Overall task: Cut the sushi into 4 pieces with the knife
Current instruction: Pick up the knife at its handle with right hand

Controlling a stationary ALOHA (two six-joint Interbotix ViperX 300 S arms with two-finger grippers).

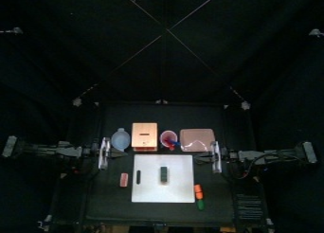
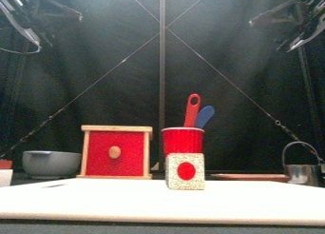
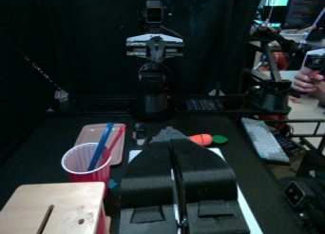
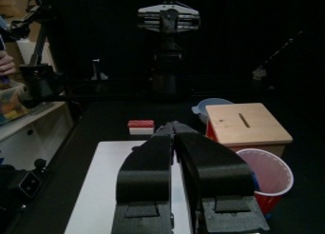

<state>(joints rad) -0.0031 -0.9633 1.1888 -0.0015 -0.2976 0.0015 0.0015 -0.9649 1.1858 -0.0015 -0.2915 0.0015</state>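
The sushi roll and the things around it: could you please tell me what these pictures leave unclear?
Sushi roll: its block seams are too small in the top view; the front view shows only one end face.
Red knife and blue knife: their lower ends are hidden inside the red cup in the front view.
Orange toy by the white board: too small in the top view to identify.

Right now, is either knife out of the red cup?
No, both the red knife and blue knife stand in the red cup.
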